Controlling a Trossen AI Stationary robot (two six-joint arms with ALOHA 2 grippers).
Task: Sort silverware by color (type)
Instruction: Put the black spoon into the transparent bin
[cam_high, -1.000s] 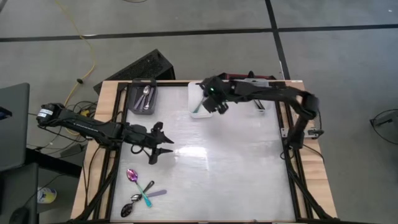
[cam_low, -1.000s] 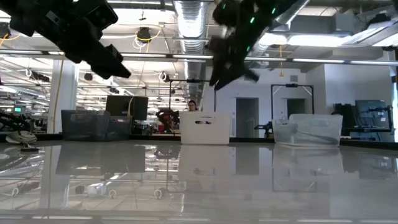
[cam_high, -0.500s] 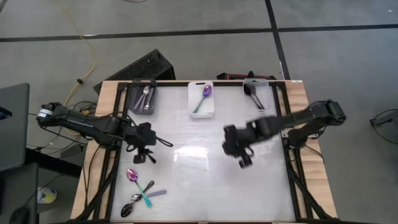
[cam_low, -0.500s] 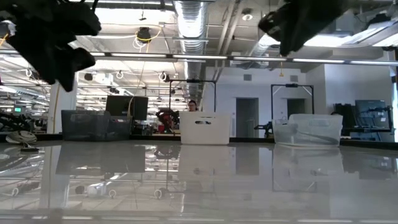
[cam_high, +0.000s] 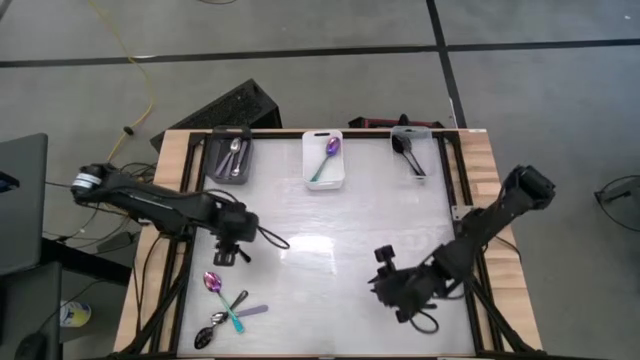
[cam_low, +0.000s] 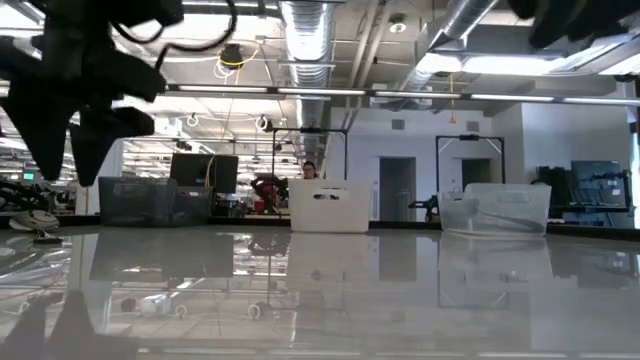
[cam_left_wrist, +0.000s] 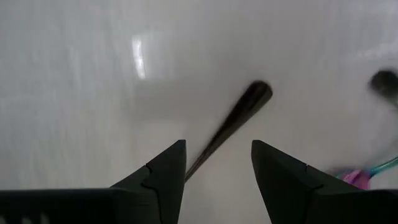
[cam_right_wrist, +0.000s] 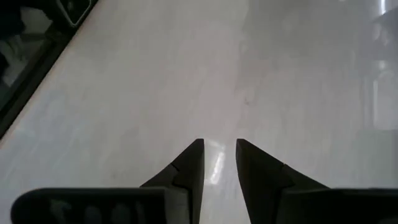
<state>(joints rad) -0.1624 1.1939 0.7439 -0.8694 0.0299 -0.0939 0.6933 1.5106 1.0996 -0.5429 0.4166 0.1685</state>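
Three spoons lie near the table's near-left corner: a purple-pink spoon (cam_high: 212, 283) with a teal handle, a lavender-handled spoon and a black spoon (cam_high: 210, 331) whose handle crosses it. My left gripper (cam_high: 233, 250) hangs open just beyond them, pointing down. In its wrist view another dark spoon's handle (cam_left_wrist: 239, 113) runs between the open fingers, untouched, with a pink-teal spoon (cam_left_wrist: 364, 176) beside it. My right gripper (cam_high: 396, 288) is over bare table at the near right, open by a narrow gap (cam_right_wrist: 219, 149). Sorted spoons lie in the three bins at the far edge.
Along the far edge stand a dark bin (cam_high: 218, 160) with silver spoons, a white bin (cam_high: 309, 165) with a purple spoon (cam_high: 327, 156), and a clear bin (cam_high: 400, 136) with a black spoon. The table's middle (cam_high: 330, 240) is bare. The table's frame rails run along both sides.
My right arm swung from over the white bin at the far edge to the near-right part of the table, leaving a purple spoon in that bin. My left gripper moved a little toward the near-left spoons and tipped its fingers downward.
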